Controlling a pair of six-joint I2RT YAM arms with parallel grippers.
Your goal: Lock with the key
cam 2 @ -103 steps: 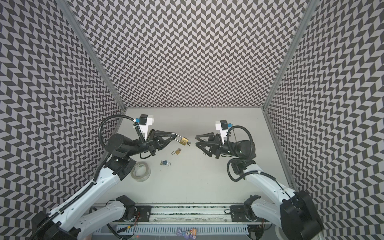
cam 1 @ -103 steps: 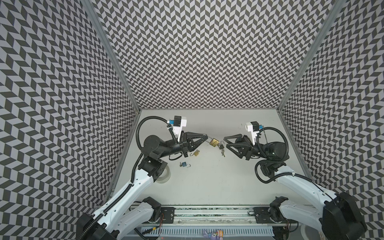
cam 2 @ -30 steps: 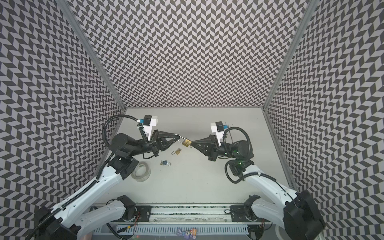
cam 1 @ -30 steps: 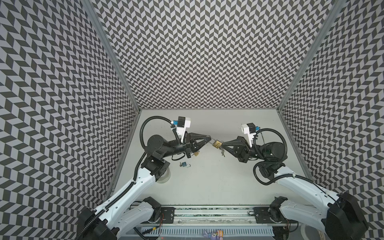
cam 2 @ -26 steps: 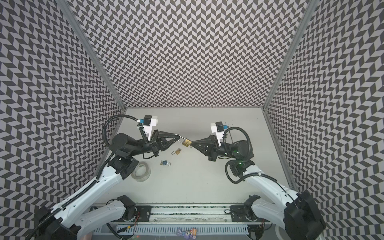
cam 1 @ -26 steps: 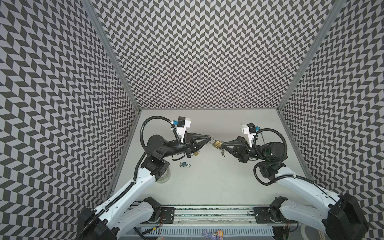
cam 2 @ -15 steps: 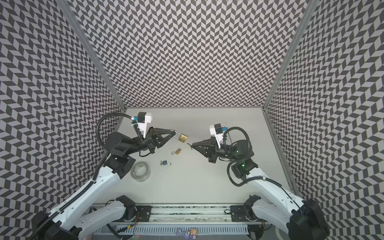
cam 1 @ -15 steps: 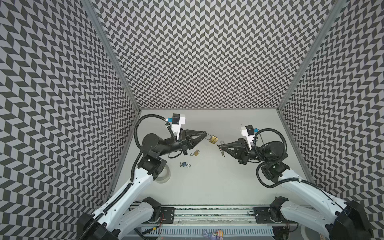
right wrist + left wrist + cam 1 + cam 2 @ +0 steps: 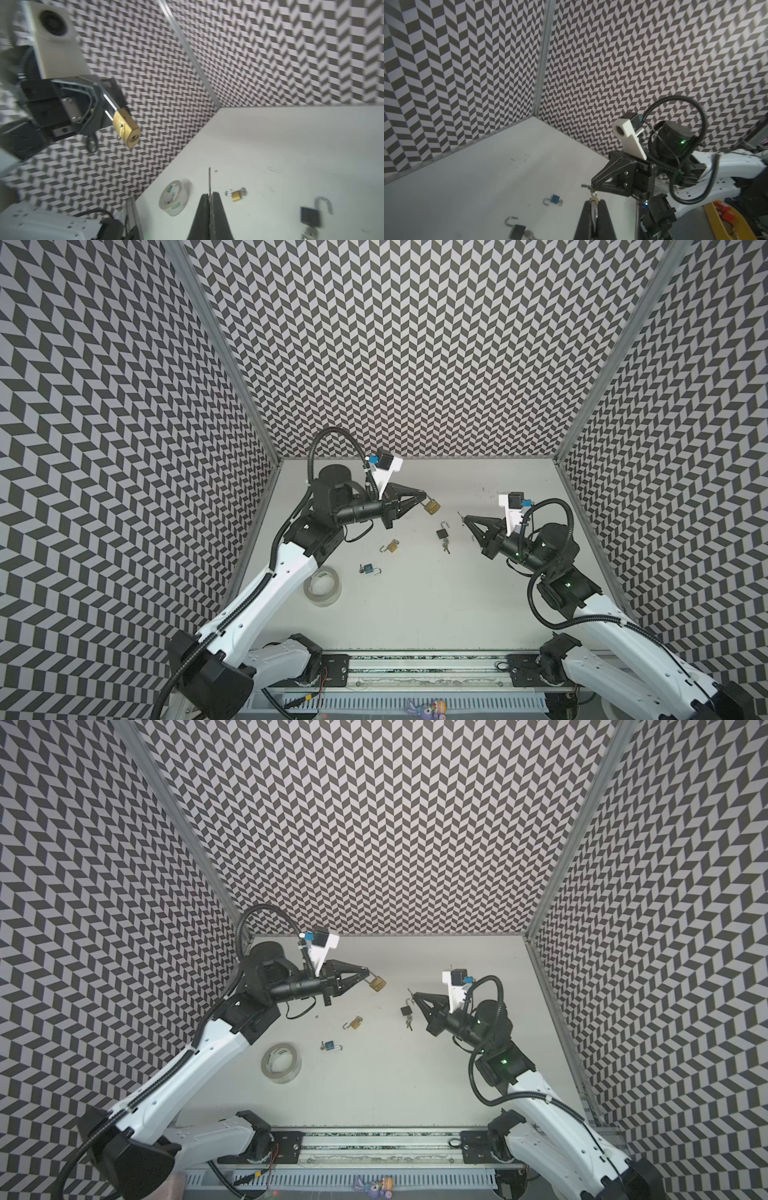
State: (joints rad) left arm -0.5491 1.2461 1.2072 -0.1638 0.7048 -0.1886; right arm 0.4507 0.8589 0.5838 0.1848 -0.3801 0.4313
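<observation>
Right wrist view: the right tool (image 9: 209, 195) pinches a thin, stiff silver metal key (image 9: 209, 180) by its head, blade ahead. Well beyond, the left tool (image 9: 108, 109) clamps the shackle (image 9: 111, 105) of a small, dense, probably slippery brass padlock (image 9: 125, 129), keyhole facing back.

Both top views look down from high above the rail (image 9: 415, 670) at the frame's lower edge onto the whole table (image 9: 415, 614), while each wrist camera looks close across it, the left at the right arm (image 9: 726, 168), the right at the left arm (image 9: 18, 133), both catching the black padlock (image 9: 518, 229).
</observation>
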